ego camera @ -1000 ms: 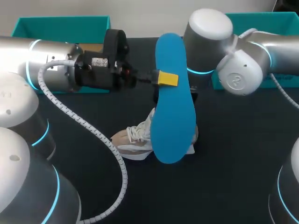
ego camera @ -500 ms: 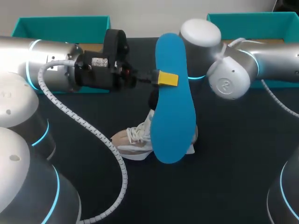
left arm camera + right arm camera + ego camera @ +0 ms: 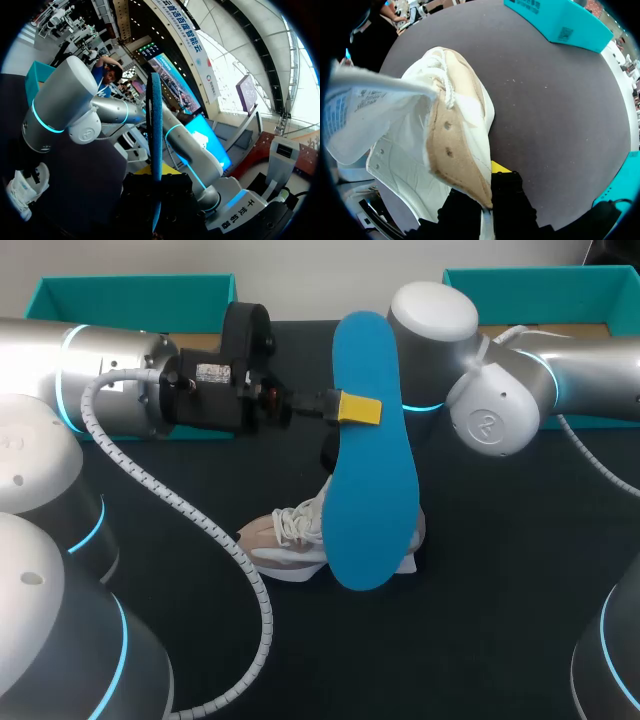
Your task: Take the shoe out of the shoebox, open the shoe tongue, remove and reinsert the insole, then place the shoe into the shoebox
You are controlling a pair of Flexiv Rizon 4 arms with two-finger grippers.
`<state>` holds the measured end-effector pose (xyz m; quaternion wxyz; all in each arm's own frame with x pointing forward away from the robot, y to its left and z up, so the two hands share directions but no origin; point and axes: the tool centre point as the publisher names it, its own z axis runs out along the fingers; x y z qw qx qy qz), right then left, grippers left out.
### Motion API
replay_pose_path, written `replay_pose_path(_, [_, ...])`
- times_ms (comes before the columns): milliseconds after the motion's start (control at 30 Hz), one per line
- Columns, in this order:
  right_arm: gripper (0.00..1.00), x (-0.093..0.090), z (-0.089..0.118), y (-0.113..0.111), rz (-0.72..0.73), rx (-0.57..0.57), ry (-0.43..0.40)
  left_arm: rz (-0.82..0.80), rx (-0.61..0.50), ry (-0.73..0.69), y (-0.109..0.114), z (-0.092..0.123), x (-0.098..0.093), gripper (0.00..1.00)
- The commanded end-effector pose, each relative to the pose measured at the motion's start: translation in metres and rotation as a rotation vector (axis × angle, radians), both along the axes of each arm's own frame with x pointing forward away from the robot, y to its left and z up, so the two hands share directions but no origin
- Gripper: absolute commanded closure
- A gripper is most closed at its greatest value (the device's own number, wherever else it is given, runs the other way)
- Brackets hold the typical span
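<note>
A blue insole (image 3: 372,465) hangs upright over the table, and my left gripper (image 3: 358,408) is shut on its edge near the upper end. In the left wrist view the insole (image 3: 156,125) shows edge-on between the fingers of that gripper (image 3: 156,186). Under and behind the insole the white and beige shoe (image 3: 296,540) lies on the dark table. My right arm (image 3: 490,410) comes in behind the insole, which hides its gripper in the head view. In the right wrist view my right gripper (image 3: 485,196) is shut on the shoe's beige eyelet edge (image 3: 451,160). The white tongue (image 3: 367,107) stands lifted.
Teal shoebox parts stand at the back left (image 3: 130,290) and back right (image 3: 545,285) of the table. The left arm's white cable (image 3: 190,515) loops over the table at the left. Dark bare tabletop (image 3: 480,620) lies in front and to the right of the shoe.
My right gripper has gone from open to shut on the shoe's edge, and the right arm has shifted a little leftward. The left arm and the insole have stayed put.
</note>
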<state>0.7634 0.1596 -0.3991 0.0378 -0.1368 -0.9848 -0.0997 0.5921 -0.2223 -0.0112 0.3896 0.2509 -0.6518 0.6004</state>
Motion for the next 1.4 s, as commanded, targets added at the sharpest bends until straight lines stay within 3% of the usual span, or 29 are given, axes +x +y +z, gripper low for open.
replay_pose_path(33, [1.0, -0.011, 0.022, -0.015, -0.134, 0.015, 0.042, 0.002, -0.002, 0.0, 0.0, -0.001, -0.002, 1.0])
replay_pose_path(167, [1.0, -0.017, 0.03, -0.022, -0.334, 0.042, 0.136, 0.002, -0.002, 0.0, 0.0, -0.001, -0.002, 1.0])
replay_pose_path(433, [1.0, -0.031, 0.042, -0.023, -0.753, 0.131, 0.17, 0.002, -0.002, 0.0, 0.0, -0.001, -0.002, 1.0])
replay_pose_path(833, [1.0, -0.031, 0.044, -0.023, -0.737, 0.139, 0.158, 0.002, -0.002, 0.0, 0.0, -0.001, -0.002, 1.0])
replay_pose_path(1067, [1.0, -0.031, 0.036, -0.031, -1.008, 0.142, 0.058, 0.002, -0.002, 0.0, 0.0, -0.001, -0.002, 1.0])
replay_pose_path(1400, [1.0, -0.032, 0.02, -0.022, -1.06, 0.205, 0.057, 0.002, -0.002, 0.0, 0.0, -0.001, -0.002, 1.0])
